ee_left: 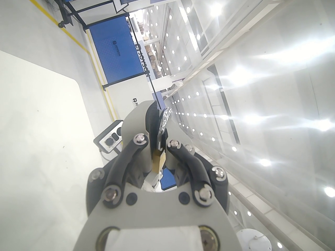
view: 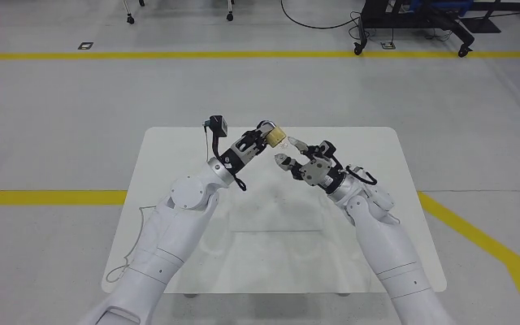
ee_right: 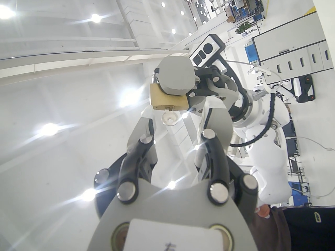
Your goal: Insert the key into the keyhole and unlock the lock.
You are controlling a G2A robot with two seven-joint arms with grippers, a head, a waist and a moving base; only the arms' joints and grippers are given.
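Observation:
My left gripper (view: 266,136) holds a brass padlock (view: 277,135) in the air above the far part of the white table (view: 187,162), shut on it. In the right wrist view the padlock (ee_right: 167,101) sits under a grey left finger pad (ee_right: 174,75), and a silver key (ee_right: 169,118) sticks out of its keyhole. My right gripper (ee_right: 178,129) is open, with its fingertips on either side of the key head and not touching it. The left wrist view shows a brass edge of the padlock (ee_left: 158,161) and its shiny shackle (ee_left: 164,121) between the left gripper's fingers (ee_left: 134,122).
Both arms meet above the table's far middle. Yellow floor lines (view: 244,55) run behind and beside the table. Wheeled frames (view: 422,24) stand far back on the floor.

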